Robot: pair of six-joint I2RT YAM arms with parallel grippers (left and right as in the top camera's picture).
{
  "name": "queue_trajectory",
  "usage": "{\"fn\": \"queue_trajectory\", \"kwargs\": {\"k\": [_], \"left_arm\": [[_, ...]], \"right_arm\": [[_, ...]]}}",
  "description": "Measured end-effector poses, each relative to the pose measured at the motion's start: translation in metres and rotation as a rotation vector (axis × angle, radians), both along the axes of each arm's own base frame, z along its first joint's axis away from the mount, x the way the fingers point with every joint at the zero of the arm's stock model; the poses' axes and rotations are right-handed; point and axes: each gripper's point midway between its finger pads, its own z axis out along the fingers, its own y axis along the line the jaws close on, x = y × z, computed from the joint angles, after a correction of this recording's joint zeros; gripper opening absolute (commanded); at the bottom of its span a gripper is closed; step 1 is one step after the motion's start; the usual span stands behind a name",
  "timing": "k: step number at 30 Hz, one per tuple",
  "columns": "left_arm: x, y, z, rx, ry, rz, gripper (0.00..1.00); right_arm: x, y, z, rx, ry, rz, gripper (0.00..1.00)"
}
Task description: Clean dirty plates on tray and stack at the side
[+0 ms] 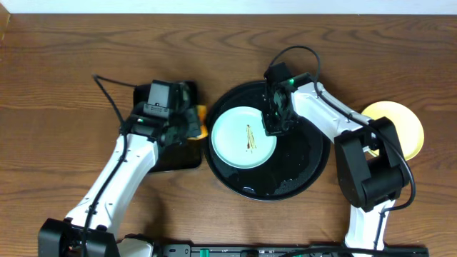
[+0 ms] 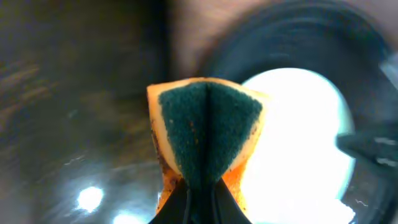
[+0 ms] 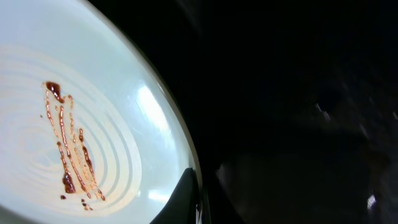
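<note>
**Two plates in view: one on the tray, one out on the table**

One mint-green plate (image 1: 234, 143) lies flat in the round black tray (image 1: 303, 163), directly at the fingertips of the right hand (image 1: 276, 125). Thin brown sauce streaks (image 3: 68, 143) run across its ringed middle. In the right wrist view the right hand's two fingers stand close together on either side of the plate's rim and seem to pinch it, though the far finger is lost in the dark.

The left hand (image 2: 200, 198) is closed tight on a sponge (image 2: 208, 121). The sponge is folded in two, green scouring face outward and orange body behind. The tray's rim lies just past the sponge, and the plate's near edge is just beyond that.

The plate sits toward the tray's edge nearest the left hand, with little gap there. On the other side of the right hand the tray's glossy floor is bare and wide.

A smaller rectangular black tray (image 1: 175, 158) lies under the left hand, just beside the round tray.

A pale yellow plate (image 1: 403, 120) rests on the table (image 1: 71, 71), well to the right of the right hand and clear of the tray's rim. The right arm covers part of it. Bare wood stretches wide behind and outside the left hand.
</note>
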Motion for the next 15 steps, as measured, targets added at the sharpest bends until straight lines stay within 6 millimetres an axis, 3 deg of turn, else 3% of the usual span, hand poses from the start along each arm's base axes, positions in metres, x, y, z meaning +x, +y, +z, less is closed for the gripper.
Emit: {"fn": "queue_trajectory", "kwargs": {"k": [6,15], "left_arm": [[-0.005,-0.058,0.012,-0.105,-0.052,-0.139,0.08],[-0.022,-0.112,-0.036,-0.087,0.043,-0.236,0.07]], "right_arm": [[-0.004,-0.001,0.0,-0.038,-0.003,0.013,0.01],[-0.007,0.004,0.0,-0.055,-0.012,0.033,0.01]]}}
